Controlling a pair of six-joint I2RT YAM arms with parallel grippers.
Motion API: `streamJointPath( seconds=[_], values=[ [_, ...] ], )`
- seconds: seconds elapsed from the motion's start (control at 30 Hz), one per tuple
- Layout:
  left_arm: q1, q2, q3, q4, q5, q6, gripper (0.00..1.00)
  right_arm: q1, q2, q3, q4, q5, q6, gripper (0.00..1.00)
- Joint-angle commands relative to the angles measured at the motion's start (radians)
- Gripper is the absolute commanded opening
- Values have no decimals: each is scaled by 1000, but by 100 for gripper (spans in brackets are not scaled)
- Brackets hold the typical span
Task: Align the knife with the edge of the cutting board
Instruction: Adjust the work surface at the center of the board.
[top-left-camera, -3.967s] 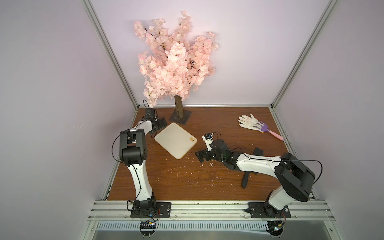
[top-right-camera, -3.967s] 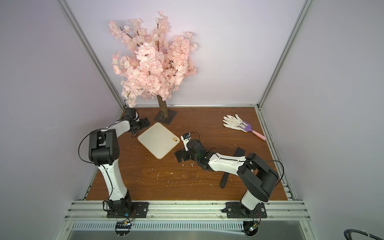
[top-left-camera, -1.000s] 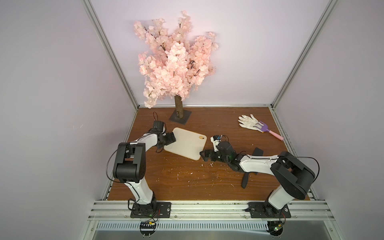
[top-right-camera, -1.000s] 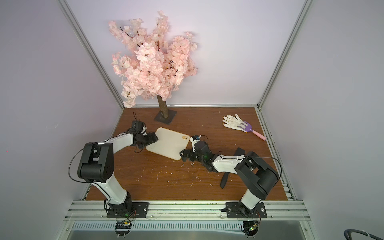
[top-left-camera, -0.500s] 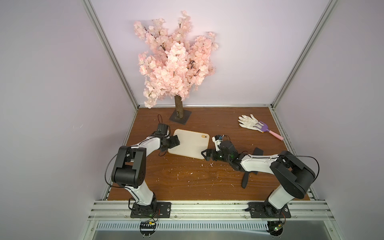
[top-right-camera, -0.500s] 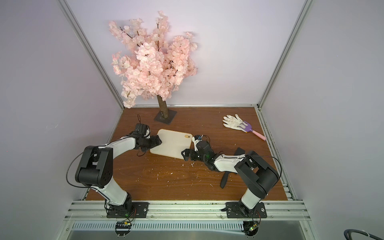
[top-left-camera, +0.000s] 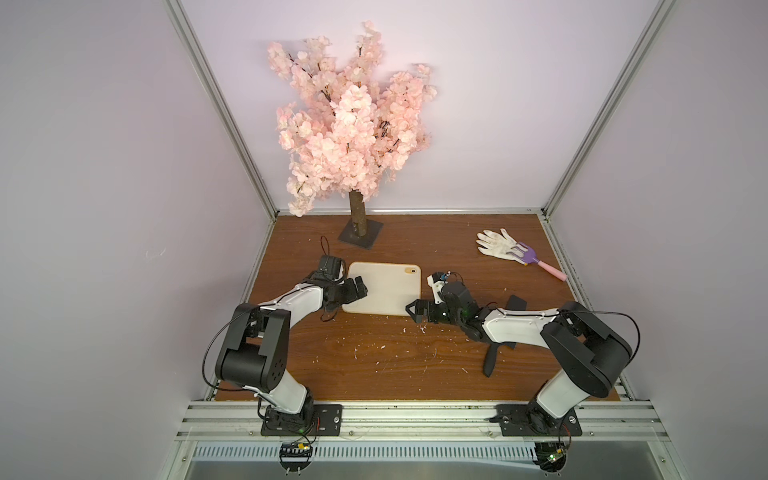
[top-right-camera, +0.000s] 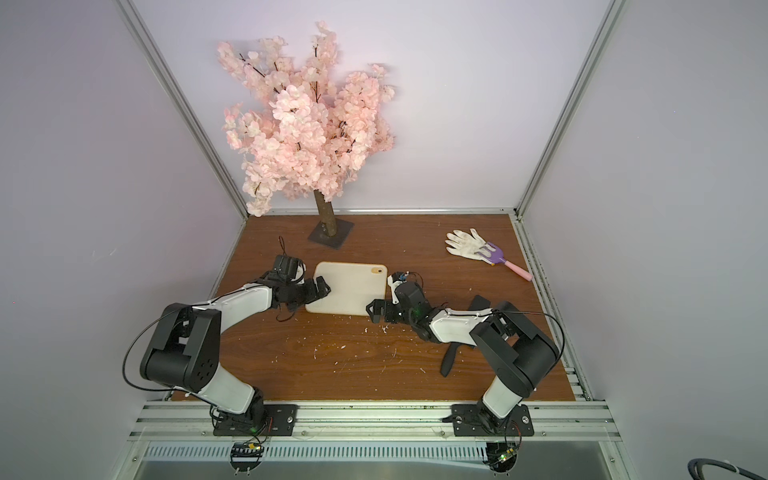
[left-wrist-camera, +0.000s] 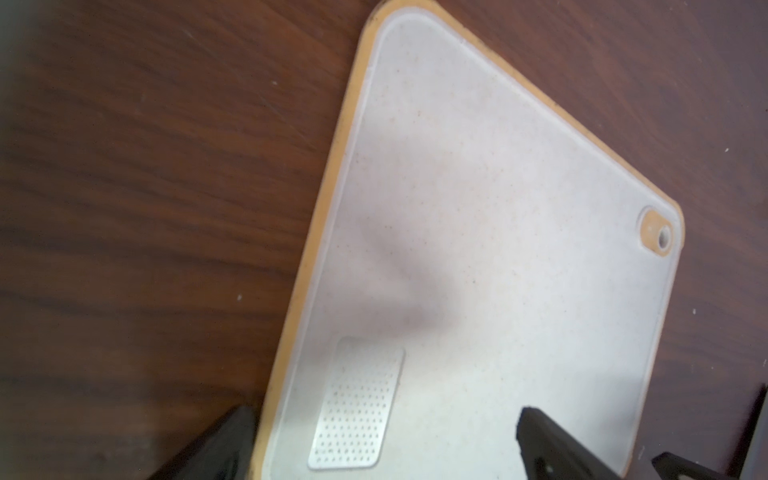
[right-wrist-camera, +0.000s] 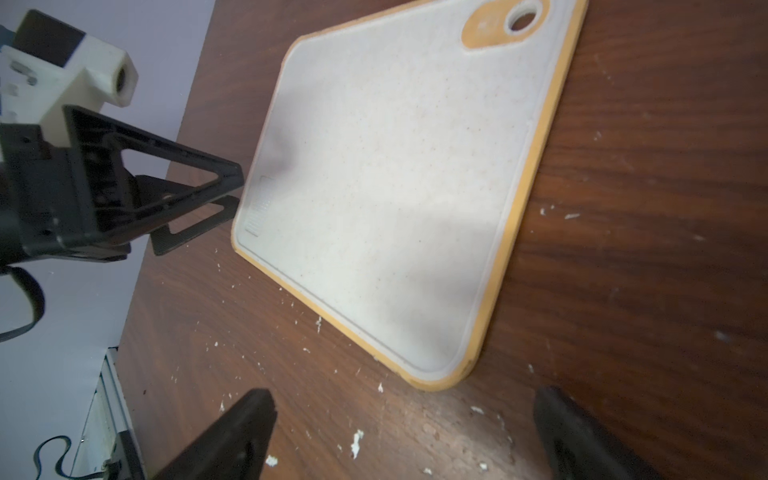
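Note:
The cream cutting board (top-left-camera: 384, 293) (top-right-camera: 349, 291) lies flat with its sides square to the table, and its ringed hole (left-wrist-camera: 658, 237) is at the far right corner. My left gripper (top-left-camera: 353, 296) (left-wrist-camera: 382, 444) is open at the board's left edge, one finger off the board and one above it. My right gripper (top-left-camera: 415, 311) (right-wrist-camera: 405, 432) is open over bare wood, just short of the board's near right corner (right-wrist-camera: 440, 380). The black knife (top-left-camera: 491, 361) (top-right-camera: 448, 362) lies on the table to the right, mostly hidden under my right arm. Neither gripper touches it.
A pink blossom tree on a dark square base (top-left-camera: 360, 235) stands at the back. At the back right lie a white glove (top-left-camera: 496, 245) and a purple-and-pink rake (top-left-camera: 538, 261). Small white crumbs (right-wrist-camera: 356, 442) dot the wood in front of the board.
The board has slid right and turned from a diagonal to square with the table. My left gripper followed its left edge and stayed open. My right gripper stayed open near the right corner.

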Motion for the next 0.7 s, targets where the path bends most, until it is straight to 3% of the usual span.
streamJointPath(
  seconds=[0.0,0.4,0.67],
  values=[
    [-24,20,-46,-45,55,-27,100,-6,-38,-3,-7,-18,-12,99],
    [-100,27,-57,-48,20,-34,100,-47,28,73,-67,-34,-50,98],
    [-131,13,-72,-53,-14,-51,98,-57,71,116,-113,0,-69,91]
  ],
)
